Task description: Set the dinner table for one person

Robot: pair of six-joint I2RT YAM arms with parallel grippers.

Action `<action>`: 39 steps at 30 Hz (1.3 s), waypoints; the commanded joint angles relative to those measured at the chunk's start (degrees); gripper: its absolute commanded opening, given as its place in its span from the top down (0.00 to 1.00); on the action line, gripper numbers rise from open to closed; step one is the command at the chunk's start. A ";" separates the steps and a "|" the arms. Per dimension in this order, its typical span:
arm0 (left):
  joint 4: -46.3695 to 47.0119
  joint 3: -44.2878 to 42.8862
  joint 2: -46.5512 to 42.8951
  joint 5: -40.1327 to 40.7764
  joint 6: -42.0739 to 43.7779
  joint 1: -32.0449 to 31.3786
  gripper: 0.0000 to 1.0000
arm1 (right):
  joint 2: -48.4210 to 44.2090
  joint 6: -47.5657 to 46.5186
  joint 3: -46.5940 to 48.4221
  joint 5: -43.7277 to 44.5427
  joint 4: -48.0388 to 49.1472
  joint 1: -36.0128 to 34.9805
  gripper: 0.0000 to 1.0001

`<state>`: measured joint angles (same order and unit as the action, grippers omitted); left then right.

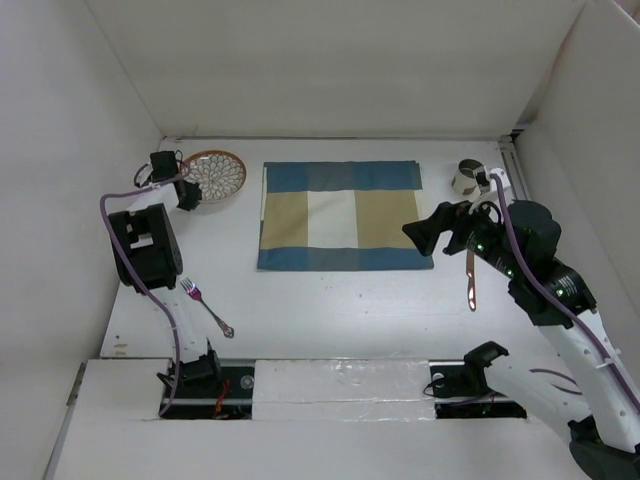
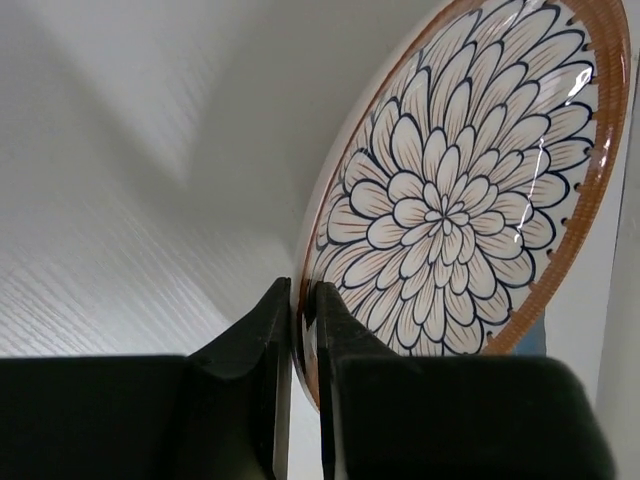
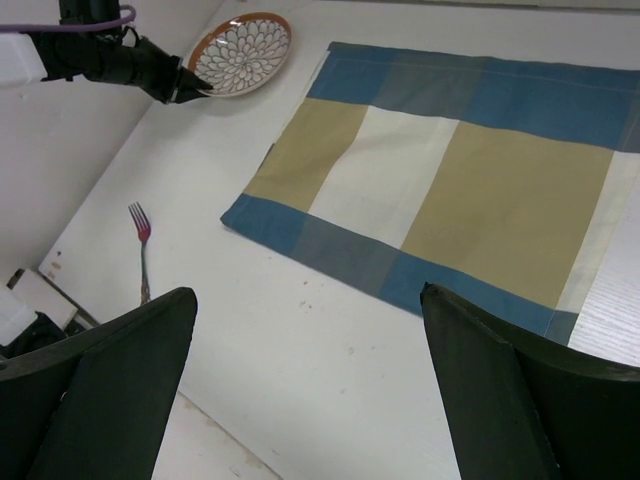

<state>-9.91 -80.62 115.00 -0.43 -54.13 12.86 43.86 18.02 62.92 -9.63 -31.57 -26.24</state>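
On the white dinner table, a flower-patterned plate with an orange rim sits at the far left. My left gripper is shut on its near rim; the left wrist view shows both fingers pinching the plate's edge. My right gripper is open and empty, above the table by the right edge of the blue-and-tan checked mat. In the right wrist view its gripper spans bare table, with the mat, plate and fork beyond.
A fork with a pink head lies near left. A copper-coloured utensil lies right of the mat, partly under the right arm. A metal mug stands at the far right. White walls close three sides.
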 commanded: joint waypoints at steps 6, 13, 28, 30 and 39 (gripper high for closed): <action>8.05 5.82 -15.65 -3.18 3.86 -2.48 1.00 | -2.72 0.44 1.86 0.93 -0.24 0.22 0.00; 20.11 15.23 -30.08 -5.37 4.47 -6.08 1.00 | -3.34 0.44 0.20 1.54 -0.86 0.75 0.00; 31.18 9.44 -15.17 -25.41 5.79 -29.29 1.00 | -4.39 0.44 -1.66 2.60 -2.00 1.28 0.00; 32.41 7.32 -12.62 -28.29 5.09 -29.99 1.00 | -4.39 0.44 -1.66 3.12 -2.62 1.28 0.00; 37.07 6.00 -4.88 -34.29 2.36 -31.76 1.00 | -4.92 0.44 -2.18 3.65 -3.67 1.28 0.00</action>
<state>13.96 -69.69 112.95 -27.62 -48.40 -18.65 39.44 18.02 60.95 -6.85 -35.55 -25.41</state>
